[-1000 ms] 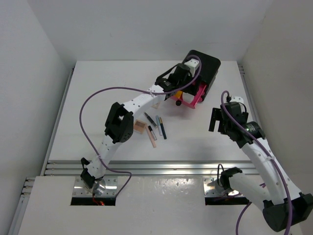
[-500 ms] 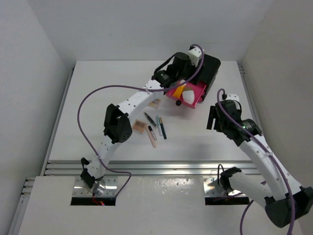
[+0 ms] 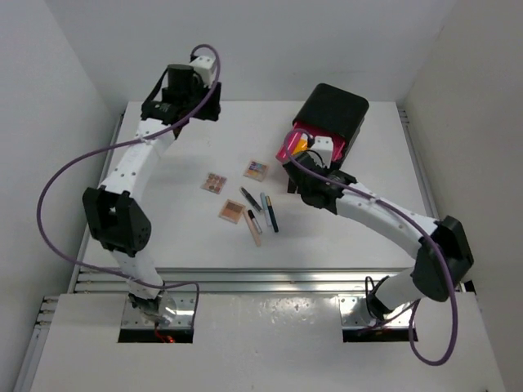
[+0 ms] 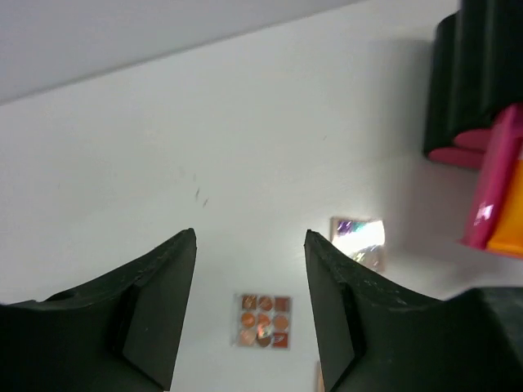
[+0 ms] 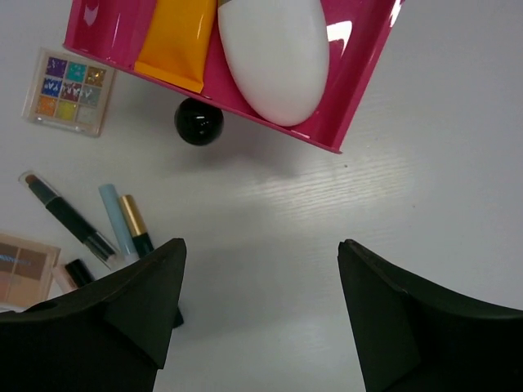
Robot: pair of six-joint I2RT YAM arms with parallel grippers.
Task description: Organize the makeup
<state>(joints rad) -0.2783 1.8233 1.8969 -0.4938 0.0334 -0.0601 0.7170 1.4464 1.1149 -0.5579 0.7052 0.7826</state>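
The right gripper [image 5: 260, 255] hovers just near of the pink drawer [image 5: 365, 51], which stands pulled out of the black box [image 3: 333, 110]. Its jaws are spread wide and hold nothing. The white oval puff [image 5: 274, 61] and an orange tube [image 5: 176, 41] already lie side by side in the drawer, so the sorting looks partly done.

The rest of the makeup lies loose on the table to the left. The multicolour palette [image 5: 68, 91] is just beside the drawer's black knob [image 5: 198, 122]. Nearer lie the black pencil [image 5: 69, 214], the pale-blue pencil [image 5: 116, 219] and a peach palette [image 5: 23, 273].

The likely step is fetching one of these items. The pencils lie close together, so the fingers should straddle a single pencil across its width and come straight down, so that they do not roll its neighbours. The flat palettes call for a low pinch on opposite edges. Free room in the drawer seems to be at its left side.

The left gripper [image 4: 250, 245] is held high over the far left of the table, open and empty, well apart from everything.
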